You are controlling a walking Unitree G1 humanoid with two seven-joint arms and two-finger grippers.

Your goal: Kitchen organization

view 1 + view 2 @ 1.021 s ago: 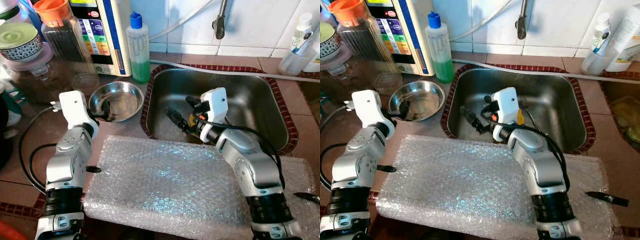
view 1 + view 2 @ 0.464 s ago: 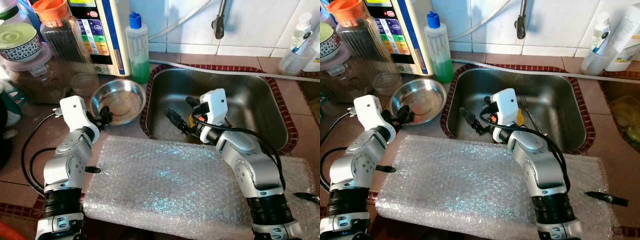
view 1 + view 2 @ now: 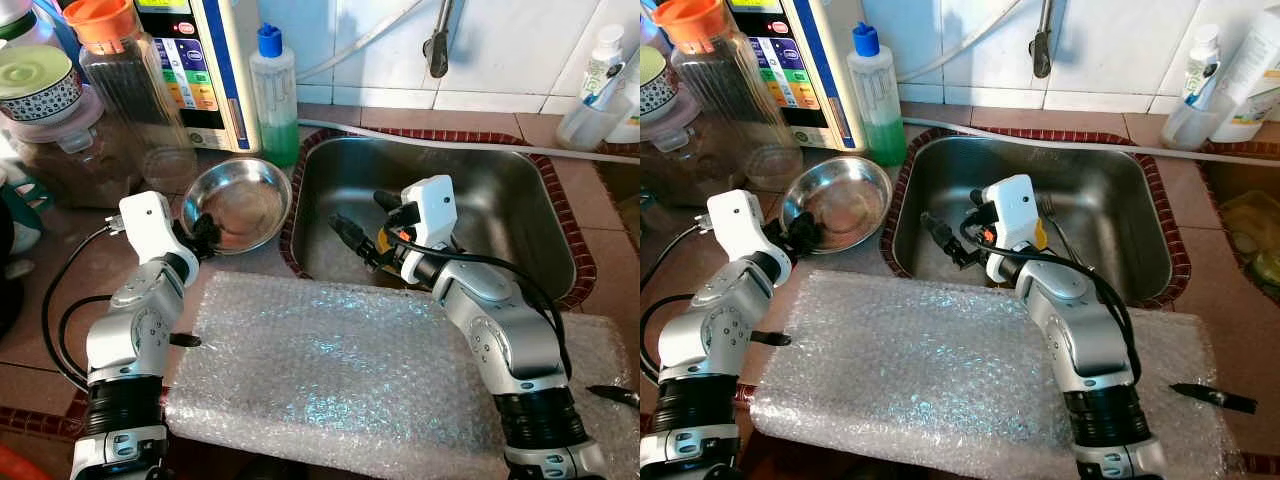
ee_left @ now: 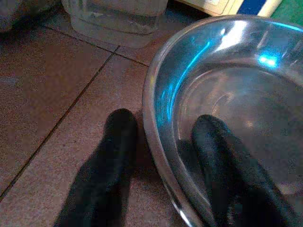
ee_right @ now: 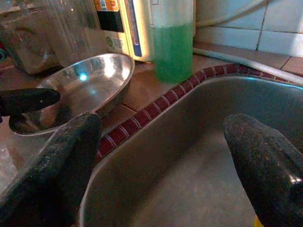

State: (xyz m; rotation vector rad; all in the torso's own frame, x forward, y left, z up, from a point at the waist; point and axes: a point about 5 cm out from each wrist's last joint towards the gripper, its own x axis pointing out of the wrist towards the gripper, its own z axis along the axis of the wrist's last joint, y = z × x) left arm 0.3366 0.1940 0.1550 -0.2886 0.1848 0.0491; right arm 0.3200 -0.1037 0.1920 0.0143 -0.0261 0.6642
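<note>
Tabletop (image 3: 70,285) of brown tile, seen from the head, carries a steel bowl (image 3: 240,200) beside the sink (image 3: 520,215), with a sheet of bubble wrap (image 3: 330,350) nearer the robot; the left hand (image 3: 205,232) sits at the bowl's near rim and the right hand (image 3: 365,225) hangs over the sink basin. Left wrist view: one finger (image 4: 227,165) lies inside the bowl and the other outside, straddling the rim with a gap, not clamped. Right wrist view: the two fingers (image 5: 61,156) stand wide apart and hold nothing, above the sink, with the bowl and a bottle of green liquid (image 5: 173,40) beyond.

Both hands (image 3: 204,232) (image 3: 362,228) spread-fingered
</note>
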